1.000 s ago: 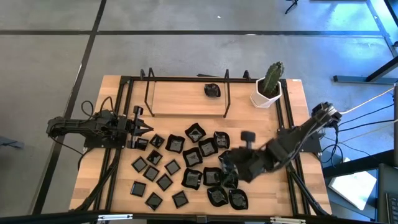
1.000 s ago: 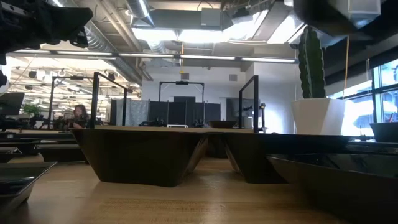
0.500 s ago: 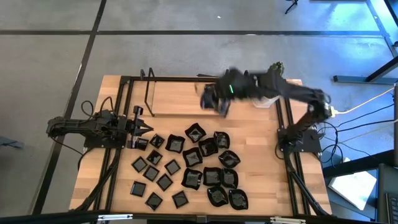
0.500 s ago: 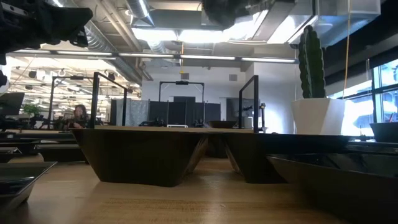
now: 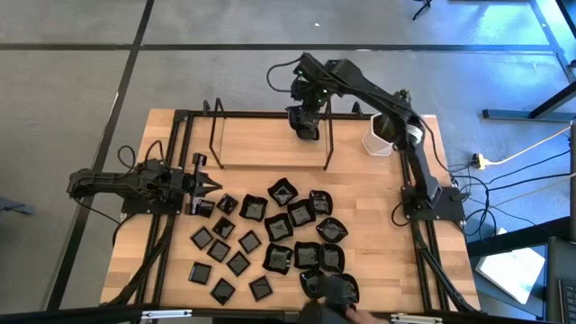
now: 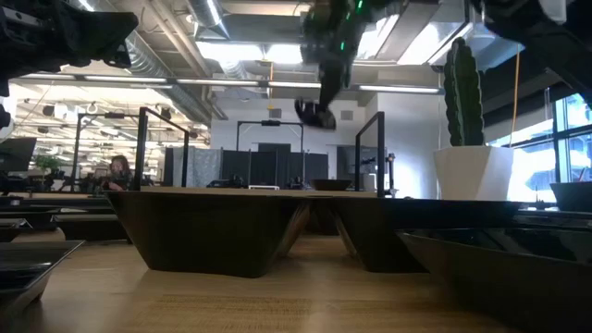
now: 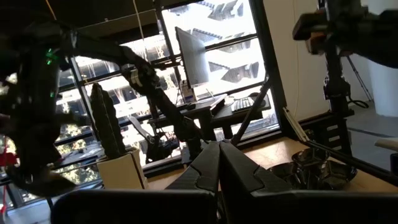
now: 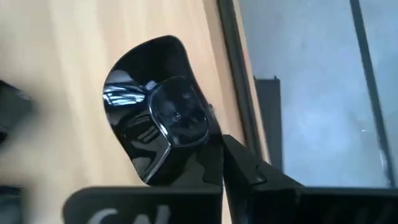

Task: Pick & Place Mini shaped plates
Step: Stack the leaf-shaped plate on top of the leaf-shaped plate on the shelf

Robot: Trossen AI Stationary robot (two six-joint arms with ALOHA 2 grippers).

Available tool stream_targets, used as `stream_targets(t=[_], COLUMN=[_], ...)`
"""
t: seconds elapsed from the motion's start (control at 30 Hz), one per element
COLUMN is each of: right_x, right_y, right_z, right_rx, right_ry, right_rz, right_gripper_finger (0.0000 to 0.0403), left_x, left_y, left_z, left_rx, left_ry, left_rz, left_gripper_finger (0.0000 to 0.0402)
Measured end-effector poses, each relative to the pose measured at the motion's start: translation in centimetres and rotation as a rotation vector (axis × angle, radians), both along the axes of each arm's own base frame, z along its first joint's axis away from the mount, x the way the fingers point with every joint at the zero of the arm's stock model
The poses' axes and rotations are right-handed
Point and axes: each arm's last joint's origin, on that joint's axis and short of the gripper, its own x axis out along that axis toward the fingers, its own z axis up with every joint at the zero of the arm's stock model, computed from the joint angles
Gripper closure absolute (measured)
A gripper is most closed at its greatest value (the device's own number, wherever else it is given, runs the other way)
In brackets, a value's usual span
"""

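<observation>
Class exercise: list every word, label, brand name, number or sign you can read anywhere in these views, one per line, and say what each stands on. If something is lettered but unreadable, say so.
No text can be read in any view.
Pale marks on the dark housing at the edge of the right wrist view: cut off and blurred, not readable.
The mini shaped plates, the white cactus pot and the wooden table: no lettering visible.

Your right arm reaches far across the table, its right gripper (image 5: pixel 306 123) pinched closed on a plate (image 8: pixel 158 106) at the far edge. Your left arm lies low at the left, left gripper (image 5: pixel 209 186) closed.
</observation>
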Motion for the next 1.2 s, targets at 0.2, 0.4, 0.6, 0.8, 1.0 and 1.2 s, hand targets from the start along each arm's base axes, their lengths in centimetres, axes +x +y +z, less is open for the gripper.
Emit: stream_targets(t=[0.2,0.4,0.6,0.8,1.0,1.2], right_x=[1.0,1.5,2.1,2.4,2.3,2.4], right_y=[-3.3,-4.1,-4.9,-5.0,-5.1,-5.2], right_z=[-3.7,-5.8,-8.0,-9.2,-9.2,-9.1], right_rx=[0.002,0.007,0.031,0.056,0.022,0.013], right_ry=[0.065,0.145,0.195,0.225,0.247,0.236], right_rz=[0.018,0.098,0.114,0.118,0.097,0.096], right_gripper_finger=[0.0403,0.0403,0.0403,0.0403,0.0388,0.0359], left_x=[0.0,0.0,0.0,0.0,0.0,0.0], left_y=[0.0,0.0,0.0,0.0,0.0,0.0], left_z=[0.0,0.0,0.0,0.0,0.0,0.0], left_rx=[0.0,0.002,0.002,0.002,0.002,0.002], left_ry=[0.001,0.002,0.003,0.003,0.003,0.004], left_rz=[0.0,0.0,0.0,0.0,0.0,0.0], left_gripper_finger=[0.0398,0.0398,0.0398,0.0398,0.0398,0.0398])
